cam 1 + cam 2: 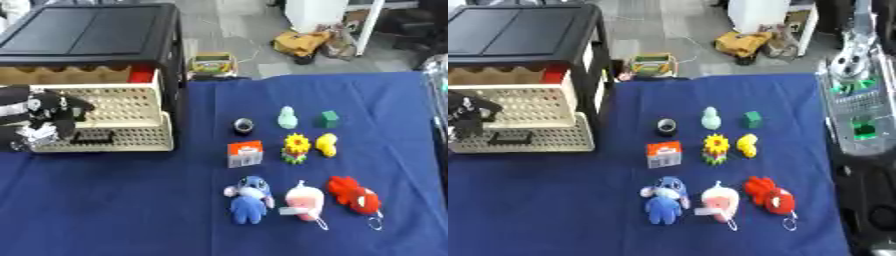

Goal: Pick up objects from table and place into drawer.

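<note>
Nearest the table's front edge, a blue plush (248, 198), a pink-and-white toy (304, 202) and a red toy (354, 195) head neat rows of trinkets on the blue cloth (114, 210), seemingly laid out for easy picking. Farther back at the left edge, the left hand (39, 120) curls around the pulled-out cream drawer (122, 117), probably holding it open; the right hand's fingers cannot be made out.

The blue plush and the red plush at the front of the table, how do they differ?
The blue plush toy is blue with big ears, whereas the red plush toy is red. The blue one lies leftmost in the front row; the red one lies rightmost, tilted, with a metal ring showing at its lower end. Both are soft toys lying untouched on the blue tablecloth.
</note>
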